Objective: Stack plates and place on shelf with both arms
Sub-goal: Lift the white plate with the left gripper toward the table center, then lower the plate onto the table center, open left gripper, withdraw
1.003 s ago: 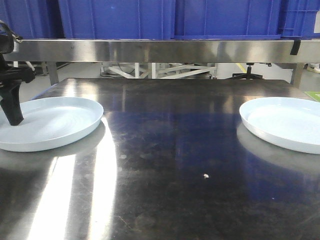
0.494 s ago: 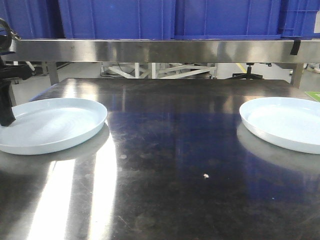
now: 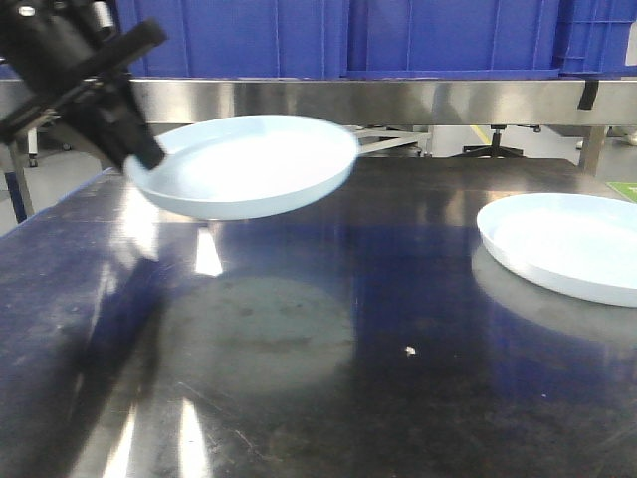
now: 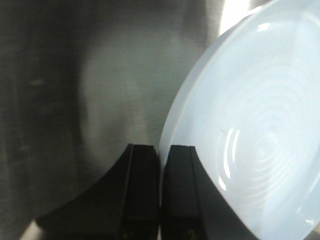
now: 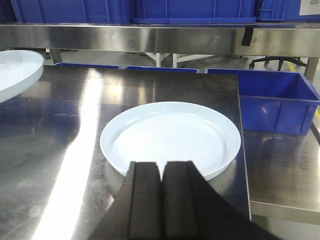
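Above the steel table (image 3: pixel 398 299), left arm's fingers (image 4: pixel 142 190) pinching a tilted plate (image 3: pixel 249 164); right fingers (image 5: pixel 145 200) pressed together.

**One plate aloft at left, one resting at right**

The raised pale blue round plate (image 3: pixel 244 164) hangs above the left half of the dark metal table (image 3: pixel 378 378). Its left rim is pinched in the black left gripper (image 3: pixel 139 149). The second pale blue round plate (image 3: pixel 562 244) lies on the table's right side, well apart, just ahead of the black right gripper (image 5: pixel 161 167). Behind and above runs the stainless steel shelf (image 3: pixel 398 100), bearing large blue plastic bins (image 3: pixel 438 35). A blue plastic crate (image 5: pixel 280 105) sits beyond the table's right edge
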`<state>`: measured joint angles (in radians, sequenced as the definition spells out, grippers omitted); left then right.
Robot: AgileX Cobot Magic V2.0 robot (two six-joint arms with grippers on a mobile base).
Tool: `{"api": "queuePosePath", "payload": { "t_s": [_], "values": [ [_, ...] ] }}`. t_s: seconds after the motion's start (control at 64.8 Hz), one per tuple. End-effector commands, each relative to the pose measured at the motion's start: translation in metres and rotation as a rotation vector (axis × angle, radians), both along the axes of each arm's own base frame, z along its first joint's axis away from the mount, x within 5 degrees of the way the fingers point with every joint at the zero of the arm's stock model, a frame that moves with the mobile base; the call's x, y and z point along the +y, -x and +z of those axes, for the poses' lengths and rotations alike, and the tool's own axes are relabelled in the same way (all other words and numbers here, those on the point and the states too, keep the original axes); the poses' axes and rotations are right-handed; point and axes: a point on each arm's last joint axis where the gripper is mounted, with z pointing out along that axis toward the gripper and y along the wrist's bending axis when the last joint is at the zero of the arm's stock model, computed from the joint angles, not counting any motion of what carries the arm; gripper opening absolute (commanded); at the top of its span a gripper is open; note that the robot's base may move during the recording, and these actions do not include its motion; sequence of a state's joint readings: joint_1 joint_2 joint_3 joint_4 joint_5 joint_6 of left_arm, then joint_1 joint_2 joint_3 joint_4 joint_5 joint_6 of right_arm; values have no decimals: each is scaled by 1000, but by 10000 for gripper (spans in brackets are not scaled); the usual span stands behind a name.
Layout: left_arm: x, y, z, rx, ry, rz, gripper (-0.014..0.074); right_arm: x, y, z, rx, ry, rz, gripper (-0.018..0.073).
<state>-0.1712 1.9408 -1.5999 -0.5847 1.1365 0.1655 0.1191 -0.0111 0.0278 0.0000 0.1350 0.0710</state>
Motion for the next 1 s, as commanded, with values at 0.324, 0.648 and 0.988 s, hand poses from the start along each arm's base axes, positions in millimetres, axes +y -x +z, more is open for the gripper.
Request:
{"api": "queuePosePath", "payload": {
  "t_s": [0.324,0.648,0.988],
  "values": [
    [-70,5,8,-152,13,-32,90,0,1,8,-106,3,-3,48],
    [-75,13,-6,-90,-69,-116,330,0,1,8,-106,3,-3,48],
    [-84,30,3,-65,-114,-207,454,0,1,8,-106,3,-3,48]
  ]
}}
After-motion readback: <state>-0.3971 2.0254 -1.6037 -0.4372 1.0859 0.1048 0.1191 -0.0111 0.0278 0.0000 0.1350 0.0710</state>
